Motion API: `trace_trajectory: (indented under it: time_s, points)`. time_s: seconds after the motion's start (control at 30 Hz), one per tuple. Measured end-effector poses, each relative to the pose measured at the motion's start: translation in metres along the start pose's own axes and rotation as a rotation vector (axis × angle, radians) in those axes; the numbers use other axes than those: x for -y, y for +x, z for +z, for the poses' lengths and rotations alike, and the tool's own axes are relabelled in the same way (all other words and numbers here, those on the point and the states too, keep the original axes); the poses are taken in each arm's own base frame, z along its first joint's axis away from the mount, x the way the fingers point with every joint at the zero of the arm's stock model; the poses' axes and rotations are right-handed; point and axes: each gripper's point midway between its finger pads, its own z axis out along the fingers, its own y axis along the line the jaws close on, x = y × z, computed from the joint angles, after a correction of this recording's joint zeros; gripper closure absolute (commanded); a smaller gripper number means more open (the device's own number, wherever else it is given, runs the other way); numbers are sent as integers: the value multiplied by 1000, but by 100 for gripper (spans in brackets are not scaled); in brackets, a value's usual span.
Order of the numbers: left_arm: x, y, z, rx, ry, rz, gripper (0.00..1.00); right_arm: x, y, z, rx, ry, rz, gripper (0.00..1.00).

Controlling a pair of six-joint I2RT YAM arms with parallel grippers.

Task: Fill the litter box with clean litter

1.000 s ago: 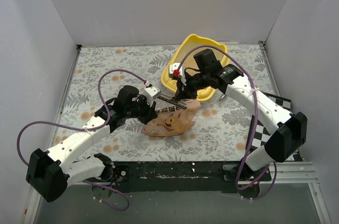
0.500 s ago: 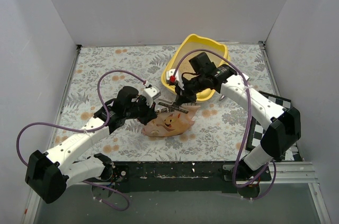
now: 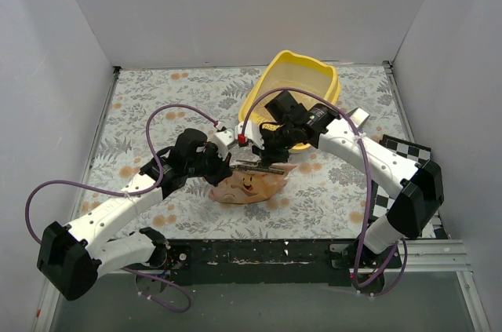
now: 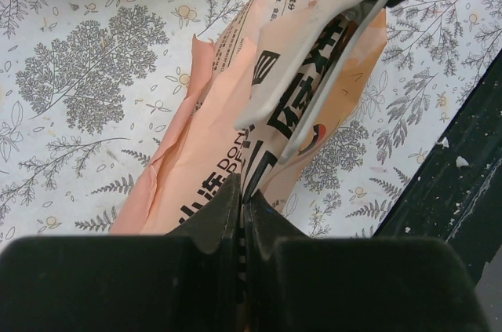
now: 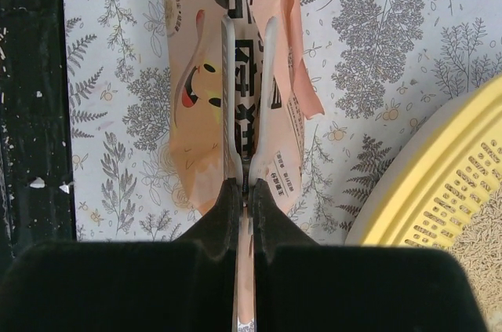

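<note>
Over bag (image 5: 192,73), right gripper (image 5: 243,184) moved nearer (gripping bag clip).

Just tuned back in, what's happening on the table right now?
The left tool is pinching one end of the peach-pink bag, which lies on the table in front of the litter box. The right tool is shut on a slim whitish plastic clip that crosses the bag. Some clean litter already sits in the box.

bare table (image 3: 149,96) left; bag (image 3: 249,187), clip (image 3: 255,166) before litter box (image 3: 292,55)
</note>
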Motion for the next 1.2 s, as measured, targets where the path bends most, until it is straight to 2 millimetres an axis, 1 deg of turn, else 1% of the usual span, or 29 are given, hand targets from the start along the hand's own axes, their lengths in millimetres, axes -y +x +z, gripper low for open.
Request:
trace_trajectory:
  time_s: [0.17, 0.4, 0.57, 0.6, 0.7, 0.87, 0.97, 1.03, 1.07, 1.1, 1.17, 1.2]
  points:
    - [-3, 2, -1, -10, -19, 0, 100, -4, 3, 2, -43, 20, -10, 99]
    - [-6, 5, -1, -23, -39, 0, 100, -5, 5, 9, -35, 45, 5, 99]
    - [-9, 8, -2, -34, -61, -22, 100, 0, 2, 14, -36, 80, 26, 99]
    - [-10, 8, -2, -34, -67, -27, 100, 1, 1, 15, -35, 85, 29, 96]
    - [-12, 9, -3, -36, -78, -39, 100, 3, -1, 17, -33, 95, 40, 88]
    - [-13, 9, -3, -36, -81, -42, 100, 2, -1, 18, -29, 95, 48, 78]
    - [-13, 9, -3, -37, -80, -32, 100, 0, 0, 18, -21, 101, 49, 67]
    - [-13, 9, -3, -38, -81, -23, 100, -3, 2, 17, -16, 105, 45, 52]
    - [-13, 9, -3, -38, -81, -17, 100, -5, 3, 17, -14, 110, 43, 41]
    - [-13, 9, -3, -40, -83, -12, 100, -6, 4, 17, -13, 113, 41, 36]
    - [-14, 9, -3, -41, -86, -7, 99, -8, 7, 16, -15, 122, 40, 20]
    - [-14, 9, -3, -40, -87, -7, 98, -9, 8, 15, -17, 127, 38, 17]
